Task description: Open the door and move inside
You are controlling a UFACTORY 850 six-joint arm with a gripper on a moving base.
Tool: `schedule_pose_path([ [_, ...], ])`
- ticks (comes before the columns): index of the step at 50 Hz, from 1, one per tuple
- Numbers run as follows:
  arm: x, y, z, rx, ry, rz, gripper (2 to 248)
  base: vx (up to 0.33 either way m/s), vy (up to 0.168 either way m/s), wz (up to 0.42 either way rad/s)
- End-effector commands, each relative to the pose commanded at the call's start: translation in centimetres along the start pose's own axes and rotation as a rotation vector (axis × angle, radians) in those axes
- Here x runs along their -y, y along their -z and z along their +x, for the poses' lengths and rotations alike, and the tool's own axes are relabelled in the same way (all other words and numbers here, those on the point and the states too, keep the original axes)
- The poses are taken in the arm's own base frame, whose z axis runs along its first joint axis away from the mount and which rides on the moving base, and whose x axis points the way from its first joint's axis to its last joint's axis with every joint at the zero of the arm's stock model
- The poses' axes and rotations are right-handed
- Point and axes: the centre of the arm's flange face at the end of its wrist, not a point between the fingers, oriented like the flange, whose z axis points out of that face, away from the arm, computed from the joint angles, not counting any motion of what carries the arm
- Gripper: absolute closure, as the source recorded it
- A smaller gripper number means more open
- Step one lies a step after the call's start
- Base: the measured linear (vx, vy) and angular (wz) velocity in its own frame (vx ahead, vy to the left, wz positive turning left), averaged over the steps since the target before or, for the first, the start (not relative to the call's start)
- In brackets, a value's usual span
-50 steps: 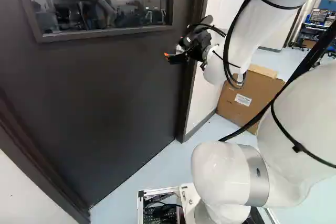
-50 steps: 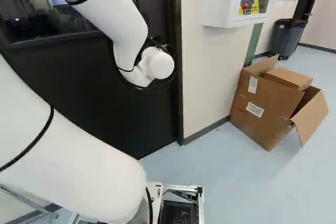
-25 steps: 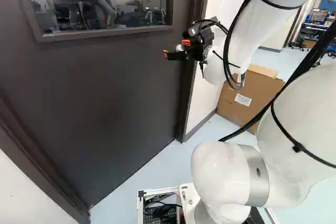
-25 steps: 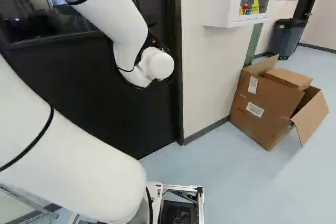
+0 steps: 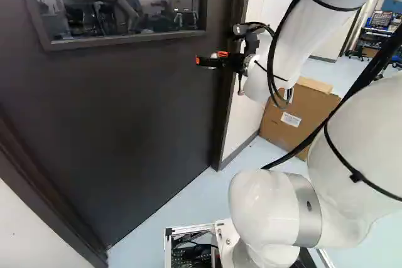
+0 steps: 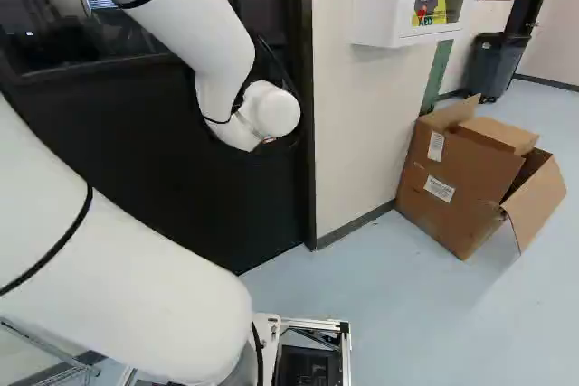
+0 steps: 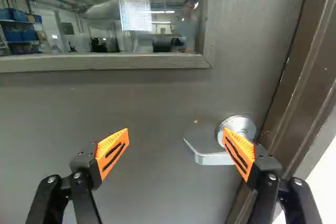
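The door point(image 7: 157, 103) is shut, so opening it and going inside are both left. The gripper point(image 7: 175, 131) is spread wide near the handle point(image 7: 212, 158), holding nothing

An open brown cardboard box point(image 6: 457, 187) stands on the smooth pale-blue floor point(image 6: 416, 314) beside the cream wall point(image 6: 351, 133). A boxy white cabinet point(image 6: 384, 2) hangs on that wall.

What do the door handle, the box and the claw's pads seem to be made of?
Handle: metal, perhaps steel, satin finish; it shines softly grey. Box: plain matte cardboard, brown with folding flaps. Pads: matte orange rubber or plastic, cannot tell which; fine ridges show.
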Motion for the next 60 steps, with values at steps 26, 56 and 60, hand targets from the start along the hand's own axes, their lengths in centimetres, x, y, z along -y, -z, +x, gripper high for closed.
schedule_pose_path([
  [26,-0.7,-0.8,-1.1,0.016,-0.037,0.008,3,0.000,0.000,0.000],
  [56,-2.6,-3.9,-3.7,0.042,-0.100,0.048,3,0.000,0.000,0.000],
  [60,-2.8,-4.1,-4.2,0.050,-0.108,0.048,3,0.000,0.000,0.000],
])
